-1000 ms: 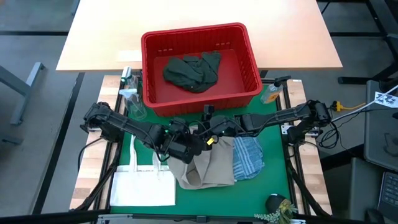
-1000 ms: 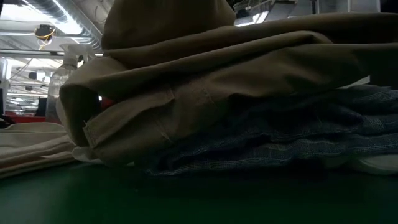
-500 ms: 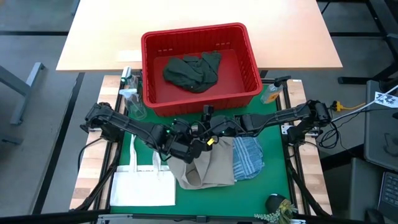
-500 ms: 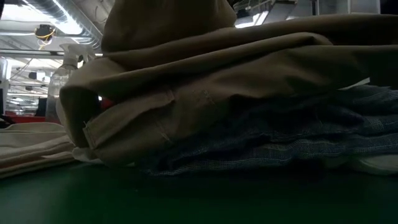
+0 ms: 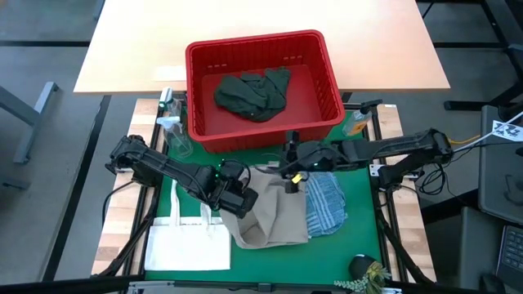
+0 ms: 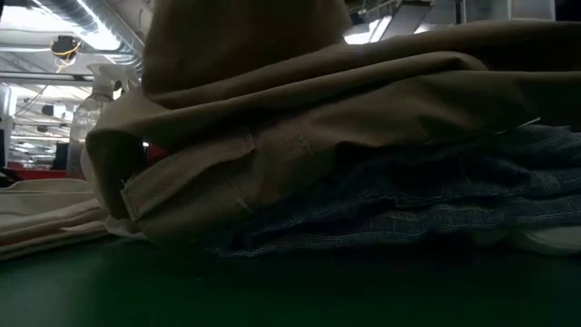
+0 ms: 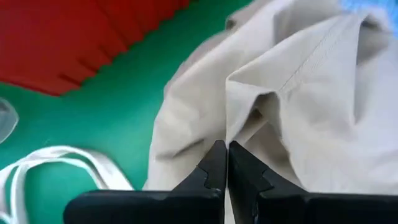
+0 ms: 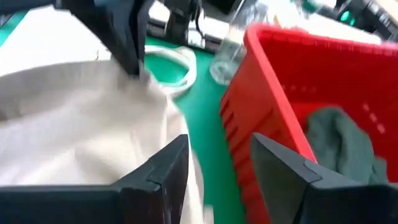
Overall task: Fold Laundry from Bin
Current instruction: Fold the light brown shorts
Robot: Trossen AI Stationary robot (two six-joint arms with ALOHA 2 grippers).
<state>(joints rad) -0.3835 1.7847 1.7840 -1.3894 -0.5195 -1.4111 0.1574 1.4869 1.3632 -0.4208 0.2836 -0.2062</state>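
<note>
Laundry folding was midway: the red bin (image 5: 264, 90) on the counter (image 5: 359, 245) held one dark green garment (image 5: 253, 94), and a beige garment (image 5: 274, 216) lay over a blue striped piece (image 5: 327, 204). The left gripper (image 5: 245, 202) had clamped its edge; a second earlier it was apart. The right gripper (image 5: 292, 163), fingers apart, had withdrawn up and to the right. Next probably called for drawing the pinched edge across.
</note>
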